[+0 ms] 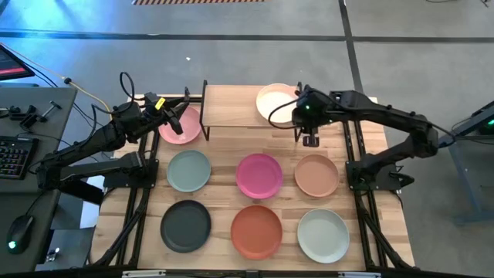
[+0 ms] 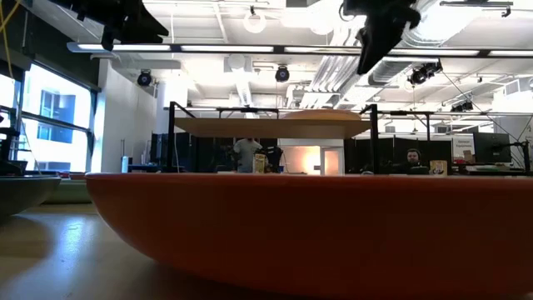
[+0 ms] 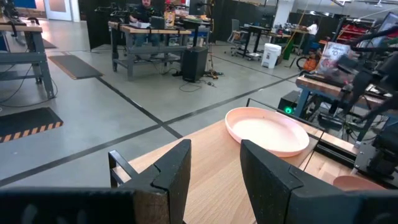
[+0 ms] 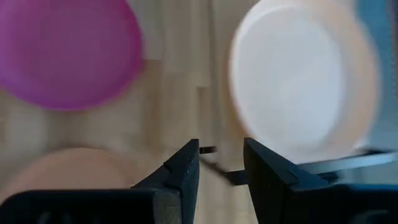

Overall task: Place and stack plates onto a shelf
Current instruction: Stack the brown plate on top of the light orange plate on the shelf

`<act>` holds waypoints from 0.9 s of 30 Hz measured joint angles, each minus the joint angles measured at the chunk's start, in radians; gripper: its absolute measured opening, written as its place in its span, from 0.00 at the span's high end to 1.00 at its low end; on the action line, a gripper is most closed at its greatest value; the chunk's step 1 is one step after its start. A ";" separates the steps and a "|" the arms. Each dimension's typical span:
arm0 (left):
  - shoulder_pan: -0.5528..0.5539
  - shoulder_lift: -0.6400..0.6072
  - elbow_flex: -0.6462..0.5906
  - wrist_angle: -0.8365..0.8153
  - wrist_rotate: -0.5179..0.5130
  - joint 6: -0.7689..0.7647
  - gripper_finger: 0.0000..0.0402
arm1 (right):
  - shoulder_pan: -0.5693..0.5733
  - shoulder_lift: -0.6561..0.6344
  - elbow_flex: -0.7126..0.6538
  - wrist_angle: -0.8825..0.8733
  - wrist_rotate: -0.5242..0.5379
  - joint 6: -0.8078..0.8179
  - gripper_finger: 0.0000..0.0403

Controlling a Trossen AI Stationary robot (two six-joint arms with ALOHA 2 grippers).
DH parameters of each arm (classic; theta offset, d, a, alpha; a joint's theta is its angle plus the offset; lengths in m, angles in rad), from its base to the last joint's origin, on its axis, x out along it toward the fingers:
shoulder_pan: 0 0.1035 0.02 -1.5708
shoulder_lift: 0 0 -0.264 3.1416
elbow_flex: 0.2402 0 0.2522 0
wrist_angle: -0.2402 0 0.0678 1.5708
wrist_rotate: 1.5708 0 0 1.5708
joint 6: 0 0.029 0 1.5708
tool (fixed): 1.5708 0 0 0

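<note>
Right gripper (image 4: 221,165): fingers apart, nothing held | cream plate (image 4: 301,78) and magenta plate (image 4: 65,53) seen ahead in wrist view | low view blocked by terracotta plate (image 2: 333,233) | left gripper (image 3: 214,171): apart, by shelf (image 1: 231,116).

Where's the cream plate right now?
High view: the cream plate sits on the shelf, at its right end, beside the right gripper.

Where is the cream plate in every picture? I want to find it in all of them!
High view: the cream plate lies on the shelf's right end, top middle.
Low view: only its thin edge shows on the shelf top, right of centre.
Left wrist view: right of centre, beyond the fingers.
Right wrist view: big pale disc, upper right.
Shared landmark: the shelf itself.
</note>
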 joint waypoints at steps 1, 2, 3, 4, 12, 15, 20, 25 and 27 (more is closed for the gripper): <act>0.000 0.000 0.000 0.000 0.000 0.000 0.68 | 0.007 -0.001 0.000 -0.018 -0.017 0.045 0.74; 0.000 0.000 0.000 0.000 0.000 0.000 0.68 | 0.015 -0.001 0.000 -0.038 -0.037 0.087 0.74; 0.000 0.000 0.000 0.000 0.000 0.000 0.68 | 0.024 -0.001 0.000 -0.063 -0.058 0.130 0.74; 0.000 0.000 0.000 0.000 0.000 0.000 0.68 | 0.033 -0.001 0.000 -0.087 -0.073 0.167 0.74; 0.000 0.000 0.000 0.000 0.000 0.000 0.68 | 0.131 -0.001 0.000 -0.185 -0.164 0.413 0.74; 0.000 0.000 0.000 0.000 0.000 0.000 0.68 | 0.176 -0.001 -0.019 -0.172 -0.166 0.473 0.74; 0.000 0.000 0.000 0.000 0.000 0.000 0.68 | 0.244 -0.001 -0.098 -0.131 -0.167 0.592 0.74; 0.000 0.000 -0.001 0.009 -0.006 0.000 0.68 | 0.313 -0.001 -0.204 -0.057 -0.192 0.715 0.74; 0.000 0.000 -0.001 0.010 -0.006 0.000 0.68 | 0.341 0.000 -0.248 -0.020 -0.195 0.762 0.74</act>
